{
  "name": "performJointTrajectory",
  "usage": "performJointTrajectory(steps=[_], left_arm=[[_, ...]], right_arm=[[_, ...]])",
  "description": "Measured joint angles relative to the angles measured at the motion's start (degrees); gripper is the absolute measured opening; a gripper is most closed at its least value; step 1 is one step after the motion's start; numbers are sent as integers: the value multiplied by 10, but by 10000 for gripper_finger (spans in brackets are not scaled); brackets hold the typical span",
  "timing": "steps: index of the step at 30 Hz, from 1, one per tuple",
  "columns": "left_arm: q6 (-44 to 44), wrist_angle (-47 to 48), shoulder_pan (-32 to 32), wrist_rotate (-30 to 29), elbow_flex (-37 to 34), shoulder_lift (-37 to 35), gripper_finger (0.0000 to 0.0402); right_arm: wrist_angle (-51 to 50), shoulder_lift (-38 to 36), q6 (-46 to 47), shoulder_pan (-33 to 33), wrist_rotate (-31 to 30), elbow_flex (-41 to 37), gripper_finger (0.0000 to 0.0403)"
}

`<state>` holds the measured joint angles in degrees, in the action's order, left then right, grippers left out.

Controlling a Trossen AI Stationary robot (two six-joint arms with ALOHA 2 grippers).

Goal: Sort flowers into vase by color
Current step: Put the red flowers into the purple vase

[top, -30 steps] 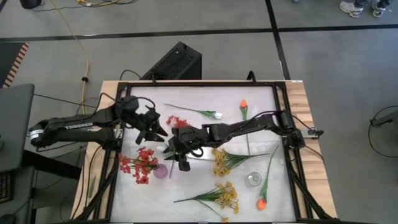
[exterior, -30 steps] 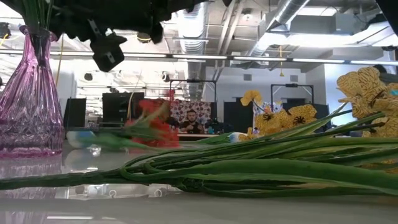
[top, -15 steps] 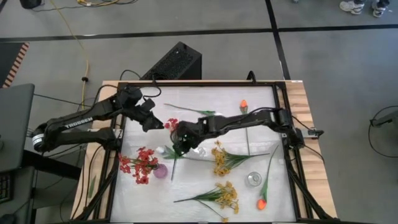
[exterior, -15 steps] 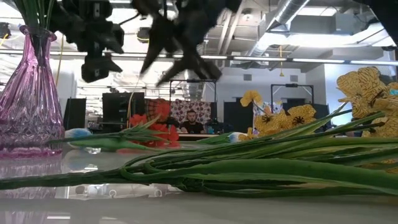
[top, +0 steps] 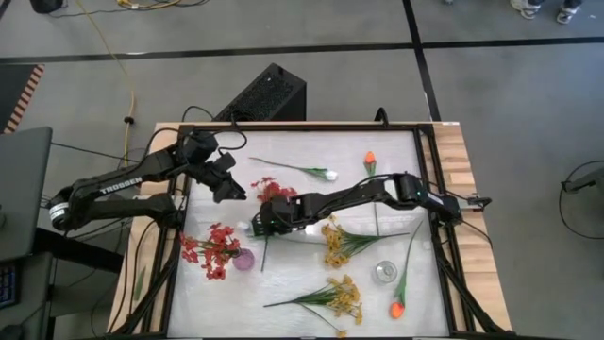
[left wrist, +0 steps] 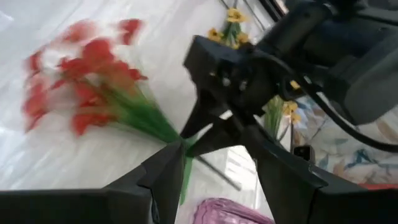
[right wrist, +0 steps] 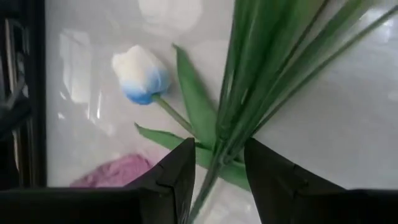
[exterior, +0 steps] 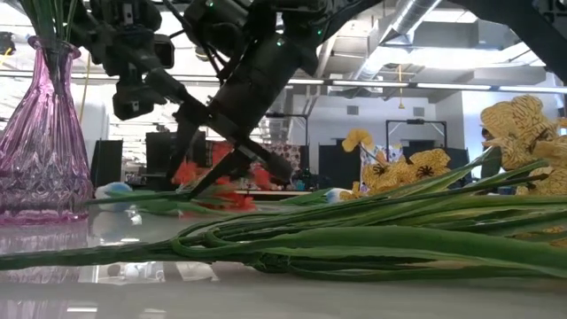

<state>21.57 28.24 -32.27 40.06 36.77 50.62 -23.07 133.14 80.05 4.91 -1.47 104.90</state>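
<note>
- We look down on a white table (top: 302, 283) inside a dark frame, set on a grey floor; across the tabletop the room behind shows ceiling pipes and a person seated far back.
- Since a second ago the right arm has lowered its gripper from above nearly the same spot, left of the table's middle. The right gripper (top: 265, 224) now sits down at a green stem (right wrist: 214, 158), its two fingers apart on either side of it and not yet closed.
- The left gripper (top: 226, 185) has pulled back toward the far left corner and hangs above the table, fingers spread and empty.
- We judge this to be the start of the next pick: the stem is bracketed, so closing and lifting should follow.
- The bracketed stem seems to belong to the red flower (top: 267, 187), whose blossoms lie just beyond the gripper; the wrist picture alone does not settle that.
- A white bud (right wrist: 140, 73) with a bluish tinge lies just beside the same stem.
- The pink vase (exterior: 44, 142) near the left edge already holds red flowers, so a red stem would belong there.
- Yellow sprays (top: 338, 244), orange tulips (top: 370, 159) and another white bud (top: 329, 175) lie scattered, unsorted.
</note>
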Motion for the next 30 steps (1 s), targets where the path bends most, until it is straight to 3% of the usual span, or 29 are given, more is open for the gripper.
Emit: performJointTrajectory(steps=[6,13,21,27,30], left_arm=[[-26,26,0,0,0,0,183],[-34,34,0,0,0,0,183],[-34,43,0,-2,0,0,183],[-27,43,0,-2,0,-8,183],[-12,30,0,26,0,-22,183]], right_arm=[[-3,3,7,-2,-40,0,149],[-4,3,-19,-6,-57,0,21],[-12,-27,-61,-16,-73,0,16],[-32,-96,-122,-23,-150,0,16],[-53,-132,-153,-29,-190,0,16]])
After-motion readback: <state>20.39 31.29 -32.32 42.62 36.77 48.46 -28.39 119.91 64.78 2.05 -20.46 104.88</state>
